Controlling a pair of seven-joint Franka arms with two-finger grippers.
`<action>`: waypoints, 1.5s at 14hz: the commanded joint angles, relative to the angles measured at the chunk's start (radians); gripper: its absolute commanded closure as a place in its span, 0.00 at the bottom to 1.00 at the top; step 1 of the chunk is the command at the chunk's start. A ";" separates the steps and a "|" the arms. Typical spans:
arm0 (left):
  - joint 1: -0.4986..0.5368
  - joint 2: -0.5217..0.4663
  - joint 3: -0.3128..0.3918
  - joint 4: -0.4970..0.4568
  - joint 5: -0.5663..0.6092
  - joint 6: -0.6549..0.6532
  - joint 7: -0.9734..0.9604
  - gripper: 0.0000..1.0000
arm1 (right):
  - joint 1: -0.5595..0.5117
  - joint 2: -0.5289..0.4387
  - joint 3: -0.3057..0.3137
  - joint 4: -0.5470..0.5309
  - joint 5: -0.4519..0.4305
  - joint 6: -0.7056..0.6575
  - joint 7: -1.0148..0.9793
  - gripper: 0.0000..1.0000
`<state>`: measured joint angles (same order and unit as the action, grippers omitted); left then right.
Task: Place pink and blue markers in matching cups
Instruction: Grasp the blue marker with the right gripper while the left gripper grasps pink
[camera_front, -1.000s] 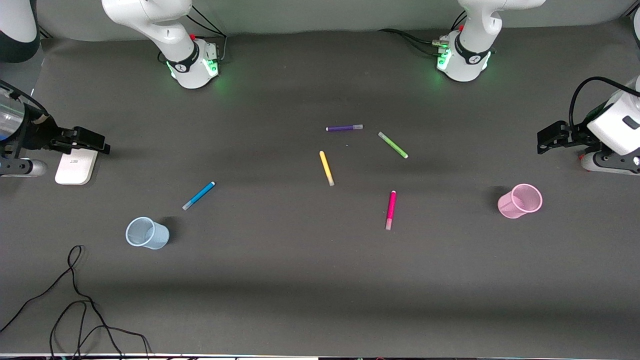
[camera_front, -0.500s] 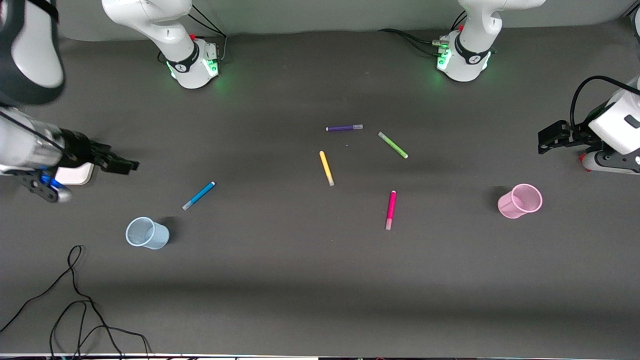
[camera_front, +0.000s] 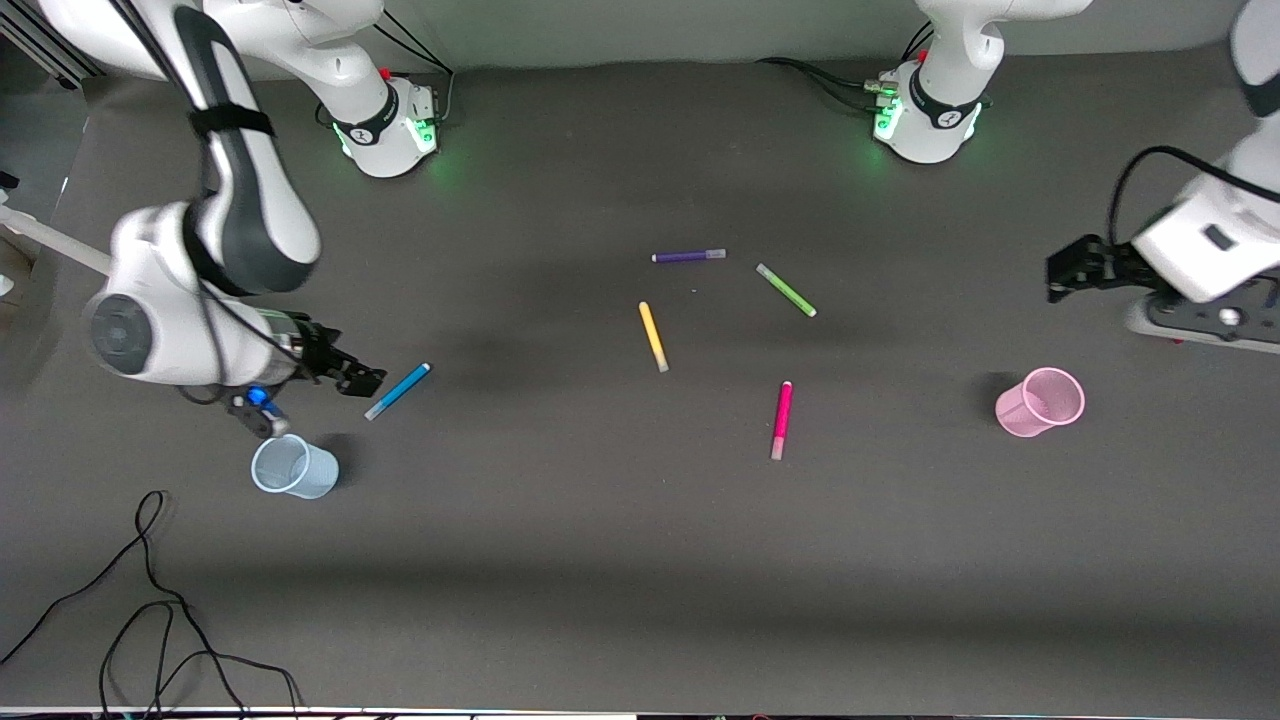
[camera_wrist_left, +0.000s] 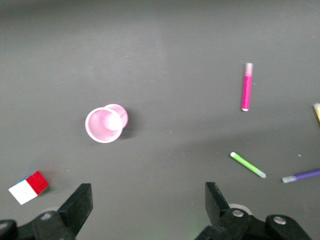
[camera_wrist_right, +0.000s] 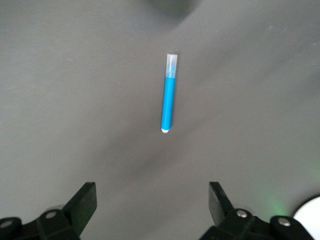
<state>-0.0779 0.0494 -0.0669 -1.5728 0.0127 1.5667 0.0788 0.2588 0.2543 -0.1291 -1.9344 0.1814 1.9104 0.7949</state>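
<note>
The right gripper (camera_front: 362, 380) is coming down, still well above the dark grey bench (camera_front: 560, 560), at the right arm's end. Its two black fingers (camera_wrist_right: 82, 202) are spread wide apart and nothing is held between them. The slim bright blue marker with a pale grey end (camera_front: 397, 391) is lying flat on the bench well below and ahead of the fingertips, not touched by them. In the right wrist view the blue marker (camera_wrist_right: 168, 93) is seen out ahead of the open fingers, in line with the gap between them. The small see-through pale blue plastic cup (camera_front: 293, 467) is standing close by, nearer to the front camera than the fingers.

The left gripper (camera_front: 1068, 270) is held up over the left arm's end of the bench. Its black fingers (camera_wrist_left: 80, 202) are also spread wide and nothing is gripped. The small light pink mesh cup (camera_front: 1040, 402) is standing on the bench near these fingers; in the left wrist view the pink cup (camera_wrist_left: 105, 123) is seen ahead of them. The slim magenta-pink marker with a paler end (camera_front: 781, 420) is lying well apart from the fingers, toward the middle of the bench.

A yellow marker (camera_front: 653, 337), a green marker (camera_front: 786, 290) and a purple marker (camera_front: 689, 256) are lying around the middle too. A small red, white and blue block (camera_wrist_left: 28, 187) is seen near one left finger in the left wrist view.
</note>
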 joint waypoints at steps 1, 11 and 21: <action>-0.014 0.009 -0.086 -0.004 -0.002 0.013 -0.008 0.00 | -0.001 0.046 -0.012 -0.081 0.012 0.139 0.049 0.00; -0.042 0.159 -0.254 -0.174 -0.002 0.376 -0.082 0.00 | 0.004 0.183 -0.014 -0.202 0.044 0.435 0.155 0.14; -0.109 0.472 -0.251 -0.271 0.155 0.697 -0.243 0.00 | 0.040 0.201 -0.014 -0.207 0.046 0.441 0.198 1.00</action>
<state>-0.1802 0.4844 -0.3232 -1.8534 0.1438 2.2553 -0.1365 0.2881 0.4643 -0.1373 -2.1270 0.2106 2.3363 0.9747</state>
